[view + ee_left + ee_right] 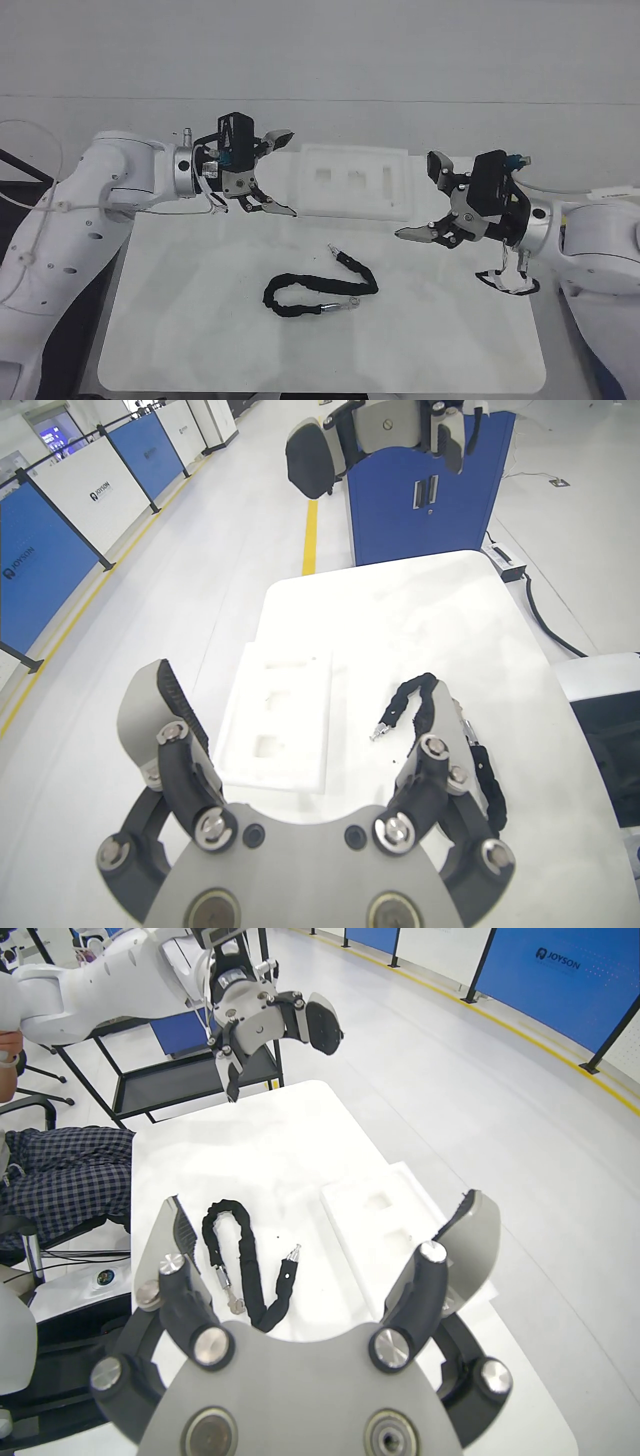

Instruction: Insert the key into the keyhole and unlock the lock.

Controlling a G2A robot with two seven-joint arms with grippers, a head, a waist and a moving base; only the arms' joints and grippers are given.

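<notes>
In the middle of the white table (180, 340), a black chain lock (372, 283), bent in a loop. Lies flat, both ends loose. At one end a small silver key (235, 1305), right by the shiny lock part; cannot tell whether inside the hole or not. Behind the chain, at the far edge, a white foam tray (355, 180) with three small dents. Up in the air by the tray's left end, the left jaws, wide apart, holding nothing. Up in the air over the table's right side, the right jaws, wide apart too, holding nothing. Both well away from the chain
</notes>
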